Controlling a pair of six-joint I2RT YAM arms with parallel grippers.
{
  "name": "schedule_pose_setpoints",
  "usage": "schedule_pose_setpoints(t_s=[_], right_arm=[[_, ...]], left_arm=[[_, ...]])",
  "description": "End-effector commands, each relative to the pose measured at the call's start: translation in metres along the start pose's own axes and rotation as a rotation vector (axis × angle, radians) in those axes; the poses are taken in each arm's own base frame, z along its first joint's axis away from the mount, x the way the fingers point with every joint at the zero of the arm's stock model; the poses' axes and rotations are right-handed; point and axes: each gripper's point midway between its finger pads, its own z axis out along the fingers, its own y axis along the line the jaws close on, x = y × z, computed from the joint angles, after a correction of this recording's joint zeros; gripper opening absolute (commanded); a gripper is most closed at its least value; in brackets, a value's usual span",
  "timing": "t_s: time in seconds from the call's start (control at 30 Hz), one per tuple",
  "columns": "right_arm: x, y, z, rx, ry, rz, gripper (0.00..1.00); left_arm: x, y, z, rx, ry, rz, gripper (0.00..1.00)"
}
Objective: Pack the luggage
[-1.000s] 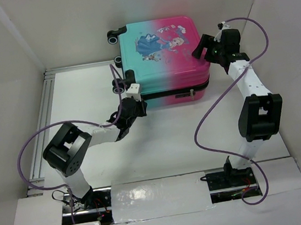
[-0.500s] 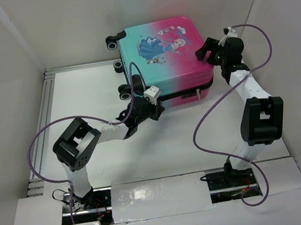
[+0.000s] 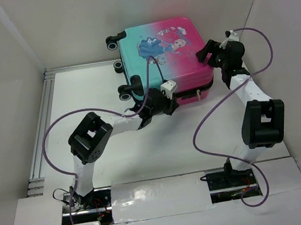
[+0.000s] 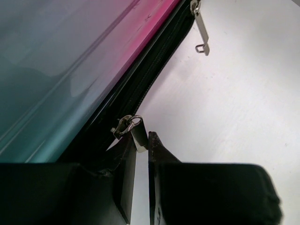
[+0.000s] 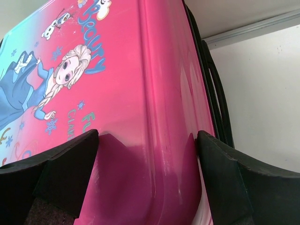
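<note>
Pink-to-teal luggage (image 3: 160,49): the left end effector (image 4: 143,142) pinches its zipper pull (image 4: 138,136), the right end effector (image 5: 146,176) gapes wide astride its pink corner.

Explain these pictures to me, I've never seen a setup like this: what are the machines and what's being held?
These are two robot arms bolted to a white table, each ending in a two-finger gripper. The wide picture looks down from above and behind them; the other two come from small cameras on the wrists. A child's suitcase, teal fading to pink with a cartoon print, lies flat at the far side. The left gripper pinches a metal zipper pull on its near edge; a second pull is untouched further along. The right gripper stands open, its fingers either side of the pink corner; whether they press it I cannot tell.
</note>
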Motion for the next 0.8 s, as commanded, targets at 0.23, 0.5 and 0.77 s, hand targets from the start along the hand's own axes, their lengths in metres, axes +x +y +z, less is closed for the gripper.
schedule_pose_setpoints(t_s=[0.23, 0.5, 0.77], right_arm=[[0.077, 0.005, -0.028, -0.029, 0.258, 0.119, 0.90], [0.080, 0.003, -0.033, -0.029, 0.253, 0.139, 0.89], [0.077, 0.004, -0.039, -0.014, 0.239, 0.165, 0.87]], left_arm=[[-0.063, -0.109, 0.033, 0.313, -0.160, 0.043, 0.00], [-0.066, -0.124, 0.049, 0.348, -0.172, 0.033, 0.00], [-0.066, -0.133, 0.062, 0.242, -0.196, -0.028, 0.00]])
